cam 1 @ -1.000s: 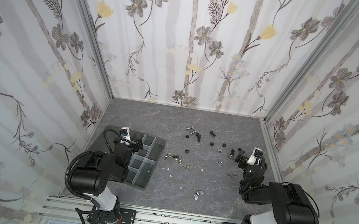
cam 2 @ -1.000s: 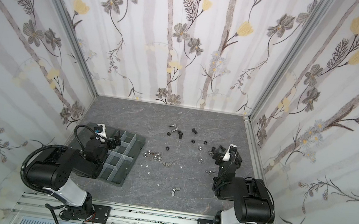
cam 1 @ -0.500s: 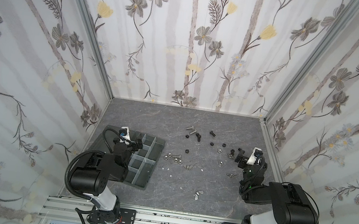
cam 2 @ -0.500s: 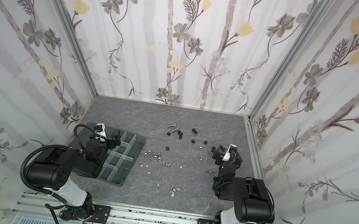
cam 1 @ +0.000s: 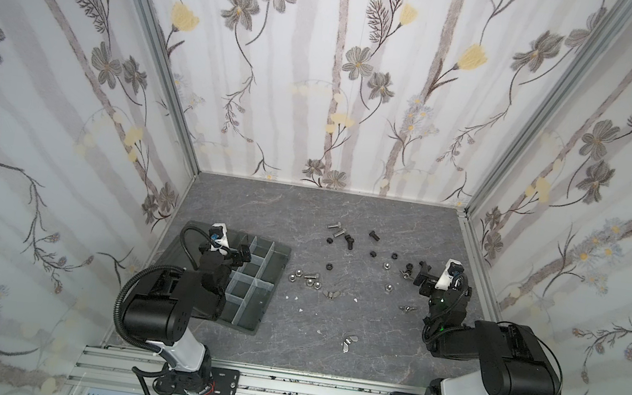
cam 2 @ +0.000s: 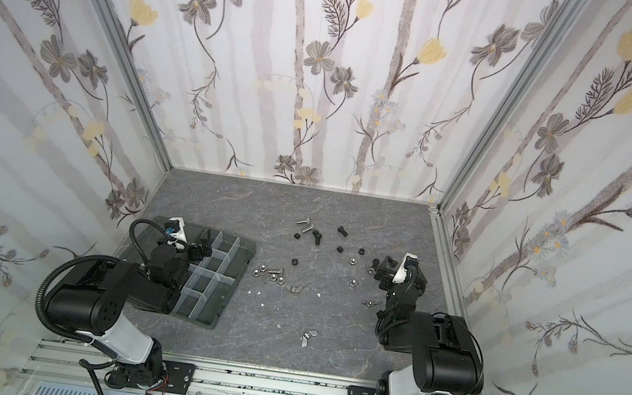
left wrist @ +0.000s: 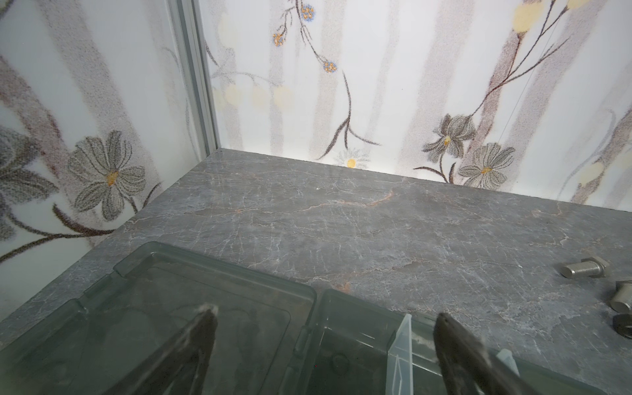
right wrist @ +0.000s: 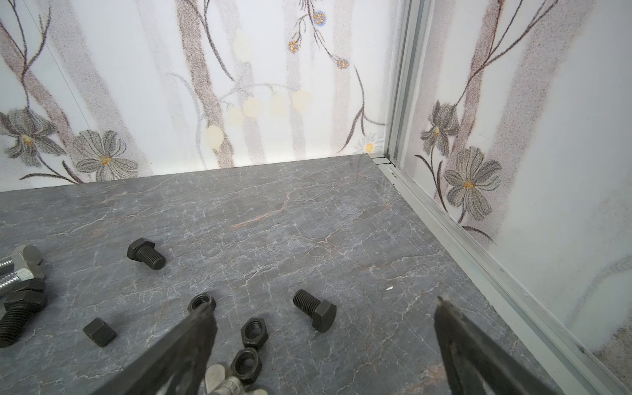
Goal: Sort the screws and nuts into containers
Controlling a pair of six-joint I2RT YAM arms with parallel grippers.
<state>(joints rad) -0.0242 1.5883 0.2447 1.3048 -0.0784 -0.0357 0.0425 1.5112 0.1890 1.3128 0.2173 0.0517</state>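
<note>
**A:** While both arms sit empty, the right claw [right wrist: 323, 304] is the one to watch. Its jaws are spread wide with nothing between them, low over the scatter on the right of the table.

**B:** And the black screw [right wrist: 314, 309]?

**A:** Just beyond the tips, toward the far wall, in line with the gap between the two fingers. Its long axis runs slantwise to that gap, threads pointing away, hex head nearer the claw. I'd say a small wrist turn is wanted so the pads close across the shank.

**B:** Crowded there?

**A:** Three black nuts [right wrist: 254, 331] lie just beside the screw, on its left, by one finger. Easy to nudge.

**B:** Left side?

**A:** Left claw [left wrist: 325, 313] is open too, and empty. It hovers over the far end of the tray [cam 1: 250, 311], straddling the seam between tray and lid [left wrist: 154, 290]. Silver nuts [cam 1: 296, 284] lie just right of the tray, nearer that arm.

**B:** Anything sorted?

**A:** Every compartment I can see is bare, though the left arm hides a few on the tray's left. By my reckoning the sort has barely begun, and the tray is well left of that screw.
</note>
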